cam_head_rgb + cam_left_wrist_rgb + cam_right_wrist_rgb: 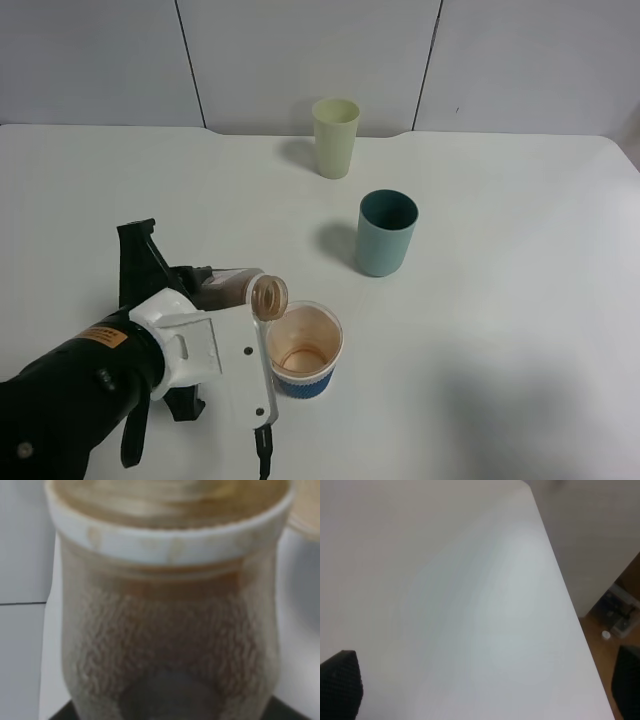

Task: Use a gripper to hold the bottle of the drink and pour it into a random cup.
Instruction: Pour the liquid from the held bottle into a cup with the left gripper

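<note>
The bottle of the drink (238, 288) lies tilted almost on its side in my left gripper (205, 292), which is shut on its body. Its open neck (269, 297) hangs over the far-left rim of the cup (303, 350), a short cup with a whitish rim, a brown-stained inside and a dark blue sleeve. In the left wrist view the bottle (170, 645) fills the picture, brown and foamy inside, with the cup rim (306, 515) just beside it. My right gripper (485, 690) is over bare table, fingers wide apart and holding nothing; it is outside the high view.
A teal cup (386, 232) stands behind and to the right of the short cup, and a pale yellow-green cup (335, 137) stands further back. The right wrist view shows the table edge (570, 610) with the floor below it.
</note>
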{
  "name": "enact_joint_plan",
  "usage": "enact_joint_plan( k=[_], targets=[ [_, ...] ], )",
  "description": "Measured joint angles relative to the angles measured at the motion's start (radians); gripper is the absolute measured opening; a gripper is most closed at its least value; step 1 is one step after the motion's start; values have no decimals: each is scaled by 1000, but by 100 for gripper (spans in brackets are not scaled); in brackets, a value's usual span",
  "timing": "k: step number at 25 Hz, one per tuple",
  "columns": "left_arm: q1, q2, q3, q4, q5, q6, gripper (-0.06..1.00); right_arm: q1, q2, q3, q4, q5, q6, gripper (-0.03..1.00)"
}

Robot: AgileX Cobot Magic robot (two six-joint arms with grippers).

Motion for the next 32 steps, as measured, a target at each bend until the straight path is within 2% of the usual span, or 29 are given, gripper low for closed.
enact_joint_plan(
  k=[8, 17, 23, 32],
  targets=[
    [0, 15, 0, 65, -13, 55, 32, 0, 0, 0, 0, 0, 0, 99],
    [0, 17, 0, 75, -21, 138, 32, 0, 0, 0, 0, 0, 0, 99],
    [0, 17, 0, 77, -26, 150, 32, 0, 0, 0, 0, 0, 0, 99],
    [0, 17, -1, 77, -85, 150, 32, 0, 0, 0, 0, 0, 0, 99]
  ],
)
